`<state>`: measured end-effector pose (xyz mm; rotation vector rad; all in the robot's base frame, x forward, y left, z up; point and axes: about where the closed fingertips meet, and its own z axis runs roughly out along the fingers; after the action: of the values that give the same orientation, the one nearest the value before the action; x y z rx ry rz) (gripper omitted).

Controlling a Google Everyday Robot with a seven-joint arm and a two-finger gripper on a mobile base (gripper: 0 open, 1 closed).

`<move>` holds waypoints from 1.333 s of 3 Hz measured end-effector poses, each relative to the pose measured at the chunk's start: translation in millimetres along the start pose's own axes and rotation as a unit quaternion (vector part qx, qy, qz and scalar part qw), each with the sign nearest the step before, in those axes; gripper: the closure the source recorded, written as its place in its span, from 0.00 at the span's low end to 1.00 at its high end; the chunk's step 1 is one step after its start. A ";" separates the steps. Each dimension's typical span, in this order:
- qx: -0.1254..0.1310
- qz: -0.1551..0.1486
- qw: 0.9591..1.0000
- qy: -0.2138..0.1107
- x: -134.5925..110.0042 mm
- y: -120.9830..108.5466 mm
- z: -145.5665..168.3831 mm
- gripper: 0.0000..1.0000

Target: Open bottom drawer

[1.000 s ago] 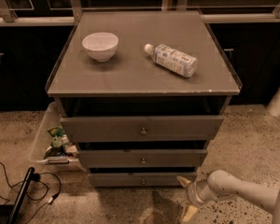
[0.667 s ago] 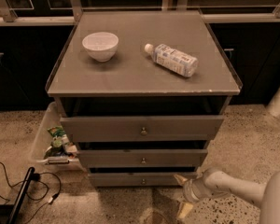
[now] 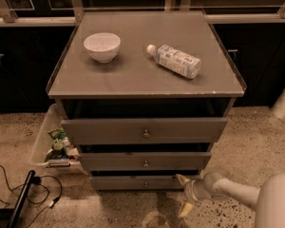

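Obs.: end effector (image 3: 183, 194) sits low, just off the floor, at the right end of the bottom drawer (image 3: 133, 183). Its fingers are spread wide and hold nothing. The upper fingertip (image 3: 181, 178) overlaps the drawer front's right edge; contact cannot be confirmed.

Change over the last second: the end effector has crept a little left and down, toward the drawer front. The drawer itself has not moved.

Bottom drawer: lowest of three, front still tucked under the middle drawer (image 3: 145, 161). Its small knob (image 3: 146, 185) is well left of the fingers.

Judgement: still in approach, no pull begun. The next move needs to travel left to the knob.

Bowl (image 3: 102, 46) and bottle (image 3: 175, 61) on the tabletop (image 3: 133, 80) are undisturbed.
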<state>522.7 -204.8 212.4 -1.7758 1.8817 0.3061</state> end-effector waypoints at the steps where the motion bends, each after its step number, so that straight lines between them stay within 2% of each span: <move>1: 0.026 -0.016 1.000 -0.003 10.3 -19.6 10.5 0.00; 3: 0.056 -0.049 0.997 -0.020 34.0 -62.3 42.1 0.00; 4: 0.054 -0.051 0.997 -0.023 38.8 -66.6 52.4 0.00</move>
<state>599.4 -218.9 161.3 -1.7702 1.7347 0.2032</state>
